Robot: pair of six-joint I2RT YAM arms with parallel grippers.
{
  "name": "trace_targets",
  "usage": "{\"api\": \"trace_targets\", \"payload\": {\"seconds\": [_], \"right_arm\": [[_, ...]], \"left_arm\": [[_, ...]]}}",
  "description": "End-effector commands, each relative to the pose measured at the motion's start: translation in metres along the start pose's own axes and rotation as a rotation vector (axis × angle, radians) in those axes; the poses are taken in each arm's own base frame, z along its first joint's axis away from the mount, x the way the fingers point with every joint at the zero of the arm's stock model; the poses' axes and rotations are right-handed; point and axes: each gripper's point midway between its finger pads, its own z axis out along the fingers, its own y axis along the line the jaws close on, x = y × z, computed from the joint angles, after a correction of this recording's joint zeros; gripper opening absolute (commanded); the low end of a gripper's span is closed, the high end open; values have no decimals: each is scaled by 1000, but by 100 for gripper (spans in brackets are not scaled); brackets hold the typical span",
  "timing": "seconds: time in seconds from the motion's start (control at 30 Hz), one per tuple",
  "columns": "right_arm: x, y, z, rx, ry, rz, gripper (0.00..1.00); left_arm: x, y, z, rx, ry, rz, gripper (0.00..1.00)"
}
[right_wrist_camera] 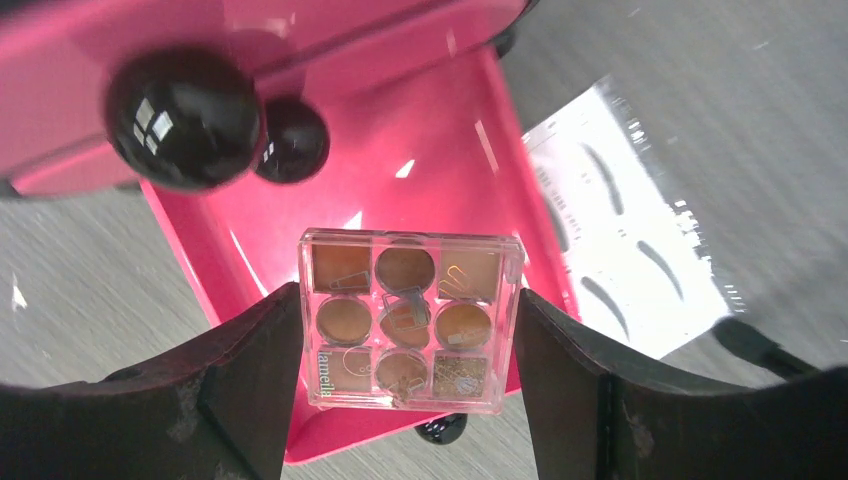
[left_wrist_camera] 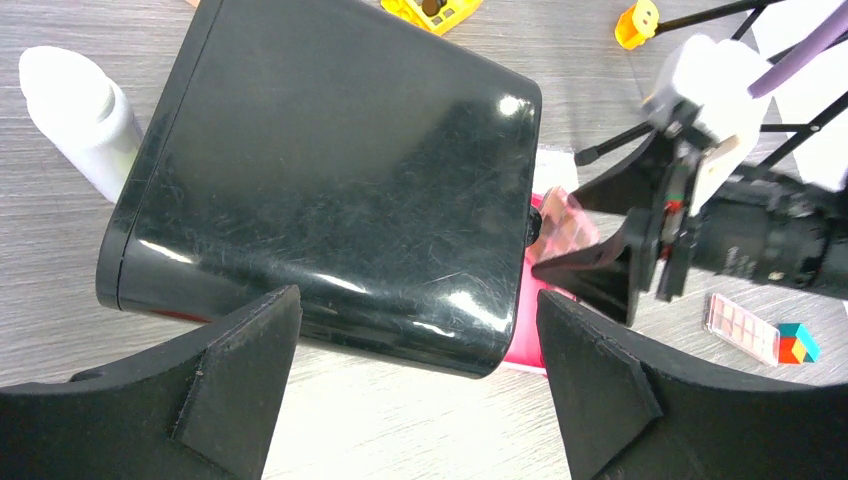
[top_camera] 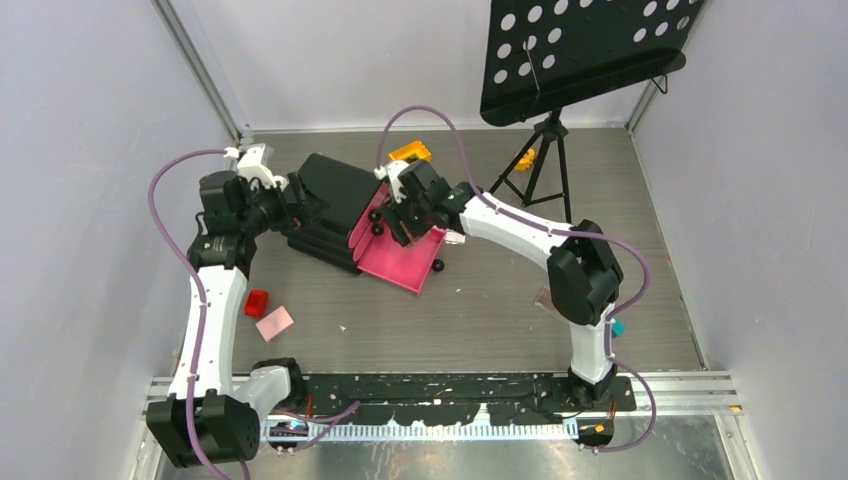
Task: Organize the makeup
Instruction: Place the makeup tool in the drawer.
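Clamping the brown palette by its two side edges in the right gripper, both jaws pressed against it. Holding it low over the floor of the pink drawer pulled out of the black chest; cannot tell whether it is touching down yet.

Looks like the stowing step for this one piece, close to release. Calls next for lowering it flat, keeping clear of the black knobs on the chest's front, then spreading the jaws and lifting straight up so as not to drag the palette along.

Hovering at the chest's opposite side with the left gripper, spread wide and gripping nothing.

Leaves plenty loose:
- white eyebrow card just past the drawer, on the side away from the chest
- white bottle just beside the chest, opposite the drawer
- second palette and coloured block well apart from the chest
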Motion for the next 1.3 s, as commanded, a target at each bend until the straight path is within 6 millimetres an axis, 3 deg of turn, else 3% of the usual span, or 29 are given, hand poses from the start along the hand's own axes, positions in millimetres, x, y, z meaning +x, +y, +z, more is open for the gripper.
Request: {"api": "trace_targets", "payload": {"seconds": [0.0, 0.3, 0.57, 0.67, 0.73, 0.83, 1.1, 1.27], "right_arm": [[-14, 16, 1, -136, -116, -85, 44], [1, 20, 29, -176, -137, -176, 45], [26, 14, 46, -163, -35, -234, 48], [31, 10, 44, -141, -23, -240, 53], [32, 9, 42, -138, -26, -240, 66], [27, 11, 36, -145, -48, -226, 76], [5, 22, 17, -197, -118, -185, 88], [-3, 14, 8, -151, -144, -129, 89]], "left_arm": [[-19, -8, -6, 17, -70, 34, 90], [-19, -8, -6, 18, -70, 34, 90], [-18, -7, -6, 15, -67, 35, 90], [-18, -8, -6, 16, -65, 34, 90], [-18, -8, -5, 19, -66, 34, 90], [-18, -8, -5, 21, -63, 31, 90], [-18, -8, -5, 21, -64, 33, 90], [-18, -8, -5, 21, -65, 33, 90]]}}
